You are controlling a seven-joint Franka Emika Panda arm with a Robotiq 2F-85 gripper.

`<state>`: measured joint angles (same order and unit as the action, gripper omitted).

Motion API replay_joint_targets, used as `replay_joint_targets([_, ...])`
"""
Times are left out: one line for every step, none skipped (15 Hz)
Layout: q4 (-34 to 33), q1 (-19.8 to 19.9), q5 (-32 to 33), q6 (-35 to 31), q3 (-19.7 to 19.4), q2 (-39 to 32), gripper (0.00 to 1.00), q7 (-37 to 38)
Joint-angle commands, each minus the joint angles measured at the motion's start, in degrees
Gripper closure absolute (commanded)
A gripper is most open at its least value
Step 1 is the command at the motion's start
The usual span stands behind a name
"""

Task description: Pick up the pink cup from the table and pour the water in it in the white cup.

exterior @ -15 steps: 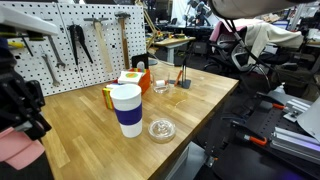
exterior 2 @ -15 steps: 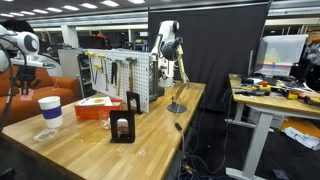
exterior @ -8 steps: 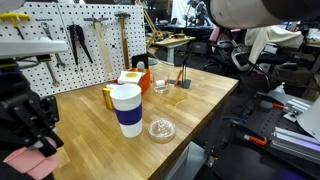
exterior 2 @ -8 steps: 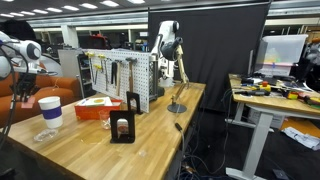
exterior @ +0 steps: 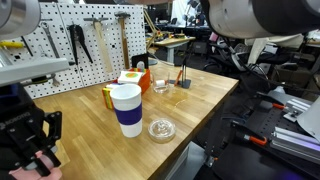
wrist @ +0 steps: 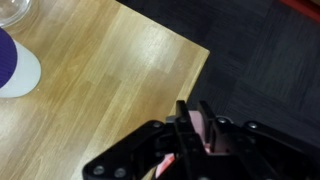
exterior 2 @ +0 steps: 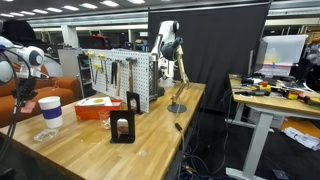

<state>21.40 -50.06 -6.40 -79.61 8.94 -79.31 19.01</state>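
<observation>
Pink cup (wrist: pixel 209 134) sat clamped in the gripper (wrist: pixel 195 121), lifted beside the table (wrist: pixel 110 70) corner; transport seemed underway.

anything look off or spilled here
No spill shows; the white cup stands upright on the table. One oddity: in the wrist view the pincer holds the pink cup seemingly past the table's corner, away from the white cup.

From my remote station, a workshop: hammers (exterior: pixel 122 42) hang on a white pegboard (exterior: pixel 55 45) behind the butcher-block desk (exterior: pixel 205 95), a monitor (exterior 2: pixel 285 50) glowing across the aisle.
</observation>
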Motion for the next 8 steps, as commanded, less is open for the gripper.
replay_joint_targets([-1.0, 0.1, -1.6, -3.4, 0.3, -1.0, 0.96, 5.7])
replay_joint_targets([-0.8, -0.1, -1.5, -4.4, 0.2, -1.0, 0.96, 6.6])
replay_joint_targets([-0.9, -0.2, -1.5, -5.6, 0.1, -1.2, 0.96, 7.4])
replay_joint_targets([-1.0, -0.3, -1.2, -7.0, 0.0, -1.4, 0.96, 7.7])
replay_joint_targets([-0.9, -0.5, -1.0, -7.9, -0.2, -1.4, 0.96, 7.6])
replay_joint_targets([-0.2, -0.4, -0.7, -6.4, -0.2, -0.9, 0.85, 6.6])
replay_joint_targets([-0.2, -0.5, -0.7, -6.9, -0.2, -0.9, 0.85, 6.8])
replay_joint_targets([-0.2, -0.5, -0.7, -7.1, -0.2, -0.9, 0.85, 6.9])
